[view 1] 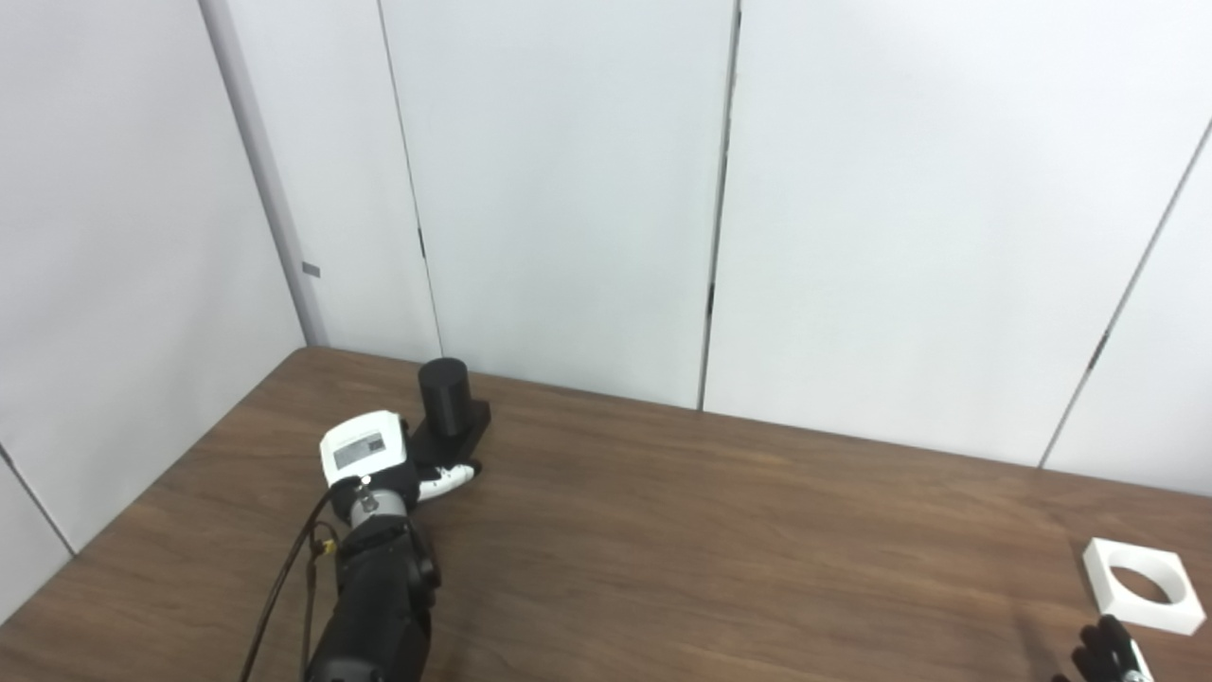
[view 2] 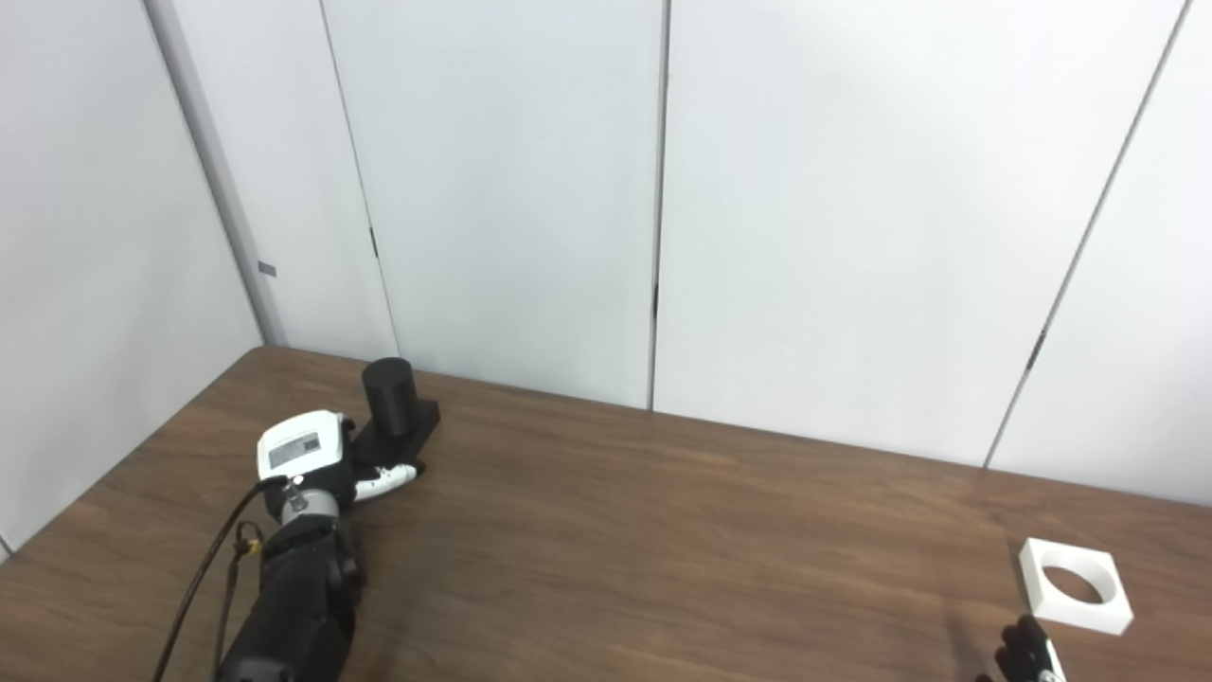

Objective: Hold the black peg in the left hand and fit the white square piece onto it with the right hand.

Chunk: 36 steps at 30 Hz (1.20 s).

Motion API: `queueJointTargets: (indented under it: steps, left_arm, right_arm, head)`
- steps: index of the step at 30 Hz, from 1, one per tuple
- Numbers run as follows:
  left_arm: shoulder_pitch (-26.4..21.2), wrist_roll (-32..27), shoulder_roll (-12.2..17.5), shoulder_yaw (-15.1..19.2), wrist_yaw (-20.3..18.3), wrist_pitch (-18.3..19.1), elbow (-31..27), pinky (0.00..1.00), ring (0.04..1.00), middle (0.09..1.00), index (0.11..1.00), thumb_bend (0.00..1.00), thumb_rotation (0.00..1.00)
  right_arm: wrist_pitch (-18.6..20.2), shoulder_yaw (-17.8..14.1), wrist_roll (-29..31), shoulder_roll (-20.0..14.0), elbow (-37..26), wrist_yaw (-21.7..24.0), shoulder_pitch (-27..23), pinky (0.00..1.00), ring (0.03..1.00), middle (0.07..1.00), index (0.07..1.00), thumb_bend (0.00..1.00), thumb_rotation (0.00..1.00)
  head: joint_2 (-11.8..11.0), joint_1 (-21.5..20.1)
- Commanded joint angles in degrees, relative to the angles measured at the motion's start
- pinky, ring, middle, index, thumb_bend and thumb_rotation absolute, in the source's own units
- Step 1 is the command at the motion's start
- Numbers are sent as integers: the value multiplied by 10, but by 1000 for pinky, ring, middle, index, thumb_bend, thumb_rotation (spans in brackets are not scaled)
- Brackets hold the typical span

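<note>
Left hand sits far left on the table, right at the peg's base – thumb lies along the near edge of the base, other fingers are hidden behind the white back of the hand, so can't tell if it has a real grip. Peg is a black cylinder, upright on a flat black base, near the back-left corner of the table and resting on the surface. Cable runs down beside the left forearm. Mid-table is bare wood. Far right: white piece – square with a round hole – flat on the table near the edge. Right hand just below it, only dark fingertips in frame, not touching it; spread open.
</note>
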Motion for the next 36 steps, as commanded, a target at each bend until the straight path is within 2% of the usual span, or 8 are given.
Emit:
queueJointTargets:
  steps: [1, 6, 18, 24, 28, 36]
  left_arm:
    - [-41, 11, 18, -4, 18, 1, -2, 893, 923, 903, 830, 818, 728]
    - [-43, 12, 19, -8, 15, 1, 3, 908, 931, 907, 835, 821, 753]
    - [-47, 15, 21, -6, 10, 1, 15, 905, 933, 897, 816, 810, 732]
    - [-48, 12, 18, 0, 21, 1, 20, 898, 927, 889, 768, 744, 600]
    - [-45, 0, 20, -5, 41, 1, 19, 873, 914, 866, 687, 729, 503]
    - [-41, -18, 27, -12, 56, 1, 23, 871, 907, 838, 611, 671, 386]
  right_arm:
    - [-10, 6, 3, 23, 12, -1, 21, 957, 999, 987, 997, 604, 975]
    - [-6, 5, 3, 24, 9, -3, 22, 965, 1000, 985, 998, 601, 977]
    - [-6, 6, 7, 23, 11, -1, 21, 970, 1000, 988, 998, 589, 989]
    - [-4, 7, 3, 22, 9, -2, 22, 974, 1000, 995, 1000, 585, 999]
    - [-4, 7, 2, 21, 7, -1, 22, 972, 1000, 995, 1000, 592, 998]
    - [-6, 6, 2, 21, 7, -2, 22, 959, 994, 984, 999, 594, 982]
  head:
    - [1, 0]
    - [2, 1]
    - [2, 1]
    - [2, 1]
    - [5, 1]
    - [6, -1]
